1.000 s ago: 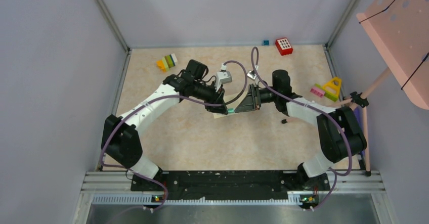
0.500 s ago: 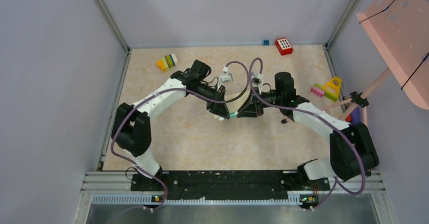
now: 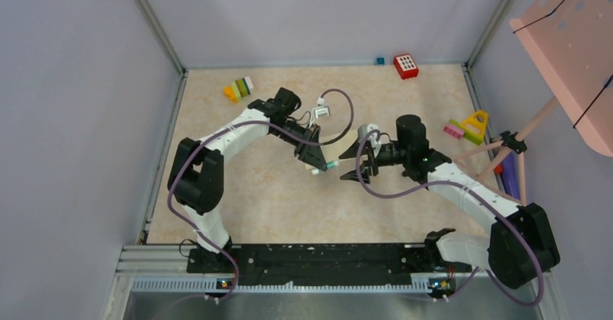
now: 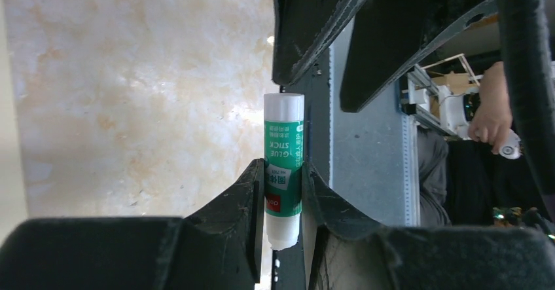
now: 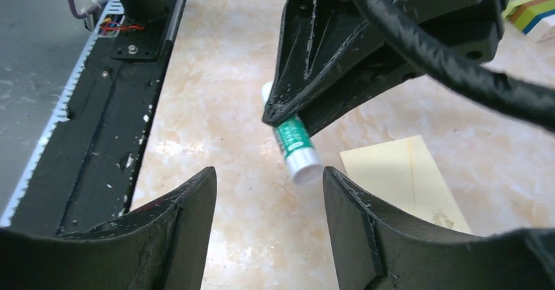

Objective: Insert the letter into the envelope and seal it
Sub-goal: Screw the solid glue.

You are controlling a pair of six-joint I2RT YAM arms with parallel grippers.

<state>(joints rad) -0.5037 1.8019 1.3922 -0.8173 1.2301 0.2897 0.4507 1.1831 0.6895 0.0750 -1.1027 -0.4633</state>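
The envelope [image 5: 399,172] lies flat on the table [image 5: 216,107], just past the tip of the right fingers [image 5: 190,218] and under the left fingers [image 4: 252,192]. Two corners and much of its pale cream face show, with a small dark mark near the close edge; its flap shows as a strip beyond the crease along one edge. It looks like thin, light paper, limp rather than stiff, and easy to crease. Lying flat on a smooth marbled top, it would likely slide before it lifts, so the best hold is probably a free edge or the flap, pinched lightly, rather than a press down on the middle of the face. The left fingers are closed on a glue stick [image 4: 283,165], clamping its lower body so the white end sticks out past the fingertips, above the table and just beside the envelope's corner. The stick is a small, hard, smooth plastic tube that could twist in a loose pinch. Its green label reads "GLUE STICK" in white; the smaller print and a red mark below it are too fine to read. The right fingers stand spread apart with nothing between them, facing the stick.
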